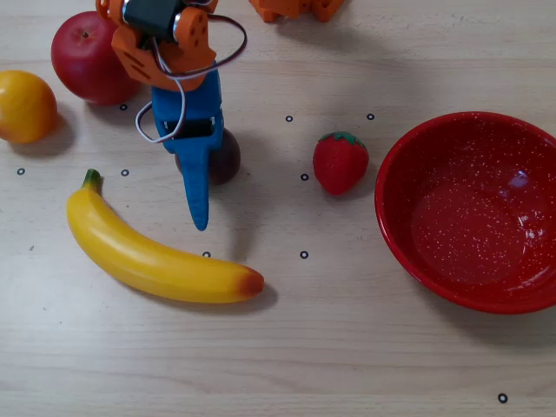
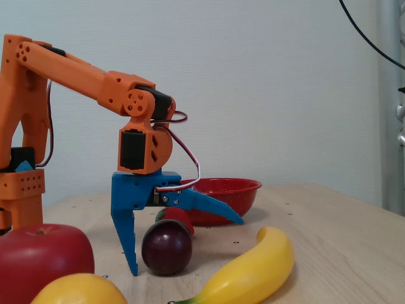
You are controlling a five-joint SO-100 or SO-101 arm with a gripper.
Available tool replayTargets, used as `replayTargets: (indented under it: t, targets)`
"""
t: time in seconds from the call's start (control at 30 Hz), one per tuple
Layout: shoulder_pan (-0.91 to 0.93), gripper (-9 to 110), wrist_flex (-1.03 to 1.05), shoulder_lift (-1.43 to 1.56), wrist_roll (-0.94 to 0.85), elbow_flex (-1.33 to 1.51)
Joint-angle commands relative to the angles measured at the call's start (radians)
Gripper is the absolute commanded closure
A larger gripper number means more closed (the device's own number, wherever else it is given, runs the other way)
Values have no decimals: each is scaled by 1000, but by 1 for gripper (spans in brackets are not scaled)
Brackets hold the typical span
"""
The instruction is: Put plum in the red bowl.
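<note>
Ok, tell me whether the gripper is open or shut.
Open. In the fixed view the gripper has its two blue fingers spread wide, straddling the plum without clamping it.

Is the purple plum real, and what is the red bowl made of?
The plum looks like glossy plastic: its smooth, even skin shines, though real fruit can't be ruled out. The red bowl looks like enamelled metal, shiny red with fine white speckles; it might be plastic.

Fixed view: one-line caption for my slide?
Open gripper straddles the plum on the table, the red bowl waiting behind.
</note>
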Motion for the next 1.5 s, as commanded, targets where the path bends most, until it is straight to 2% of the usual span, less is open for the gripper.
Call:
replayTargets:
  t: [0.0,0.97,1.47]
  targets:
    - [31,33,-25,23,8,-60]
    - [57,33,66,21,14,-81]
    - [52,34,32,8,12,-75]
